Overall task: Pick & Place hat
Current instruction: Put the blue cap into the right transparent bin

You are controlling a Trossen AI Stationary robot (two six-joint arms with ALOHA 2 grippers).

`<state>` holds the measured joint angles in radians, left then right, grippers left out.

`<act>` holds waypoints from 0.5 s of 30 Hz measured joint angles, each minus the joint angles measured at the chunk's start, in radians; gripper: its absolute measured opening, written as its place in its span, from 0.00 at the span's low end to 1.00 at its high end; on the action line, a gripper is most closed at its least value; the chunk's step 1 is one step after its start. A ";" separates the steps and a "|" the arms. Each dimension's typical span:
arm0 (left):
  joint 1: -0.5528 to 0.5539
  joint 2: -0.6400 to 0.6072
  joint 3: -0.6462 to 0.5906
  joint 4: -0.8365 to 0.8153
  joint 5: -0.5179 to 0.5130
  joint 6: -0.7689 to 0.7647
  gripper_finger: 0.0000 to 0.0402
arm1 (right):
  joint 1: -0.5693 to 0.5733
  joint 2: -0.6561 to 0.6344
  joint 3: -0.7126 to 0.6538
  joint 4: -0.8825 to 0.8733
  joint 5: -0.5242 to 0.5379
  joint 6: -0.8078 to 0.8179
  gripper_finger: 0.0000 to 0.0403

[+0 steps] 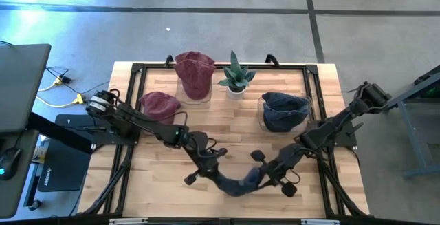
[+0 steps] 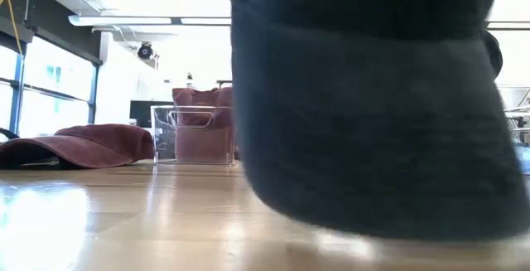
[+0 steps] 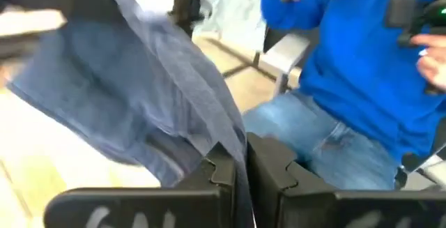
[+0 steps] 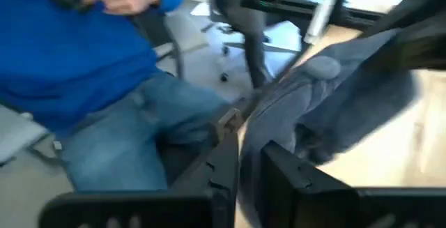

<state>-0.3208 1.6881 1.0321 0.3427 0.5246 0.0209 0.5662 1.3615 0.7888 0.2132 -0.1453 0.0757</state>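
A dark blue hat point(image 1: 237, 184) is held between my two grippers near the table's near edge; it fills the low view point(image 2: 373, 97). My left gripper point(image 1: 214, 173) is shut on its left side and my right gripper point(image 1: 263, 175) on its right side. A maroon hat point(image 1: 159, 104) lies on the table at the left and also shows in the low view point(image 2: 83, 145). Another maroon hat point(image 1: 194, 73) sits in a clear box at the far middle, and another dark blue hat point(image 1: 283, 109) in a clear box at the right. My left gripper pinches a fold of the hat's blue cloth point(image 3: 235, 144) between its two fingers, coming from the table's left. The cloth spreads away beyond the fingertips. My right gripper pinches the hat's cloth edge point(image 4: 259, 132) between its two fingers, coming from the table's right. The hat sags between the two grippers, low over the table; whether it touches the wood I cannot tell.
A small potted plant point(image 1: 236, 79) stands between the two clear boxes at the far side. A black frame point(image 1: 137, 70) runs around the tabletop. A person in a blue top and jeans point(image 3: 348, 81) is beyond the near edge. Bare wood point(image 1: 227, 125) lies mid-table.
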 joint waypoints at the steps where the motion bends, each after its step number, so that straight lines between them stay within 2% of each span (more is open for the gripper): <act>1: 0.000 -0.005 0.000 0.010 0.015 0.005 0.05 | 0.002 -0.004 0.000 0.008 -0.015 0.006 0.12; 5: 0.000 -0.017 0.002 0.006 0.038 0.012 0.01 | -0.002 -0.019 0.002 0.023 -0.019 0.022 0.26; 12: 0.000 -0.019 0.040 -0.011 0.046 0.085 0.01 | -0.051 -0.014 0.001 -0.054 0.064 -0.095 0.59; 15: 0.001 -0.019 0.054 -0.037 0.040 0.089 0.00 | -0.089 -0.003 0.001 -0.081 0.057 -0.146 0.67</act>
<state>-0.3202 1.6691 1.0862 0.3061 0.5650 0.1102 0.4772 1.3589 0.7902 0.1324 -0.0885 -0.0699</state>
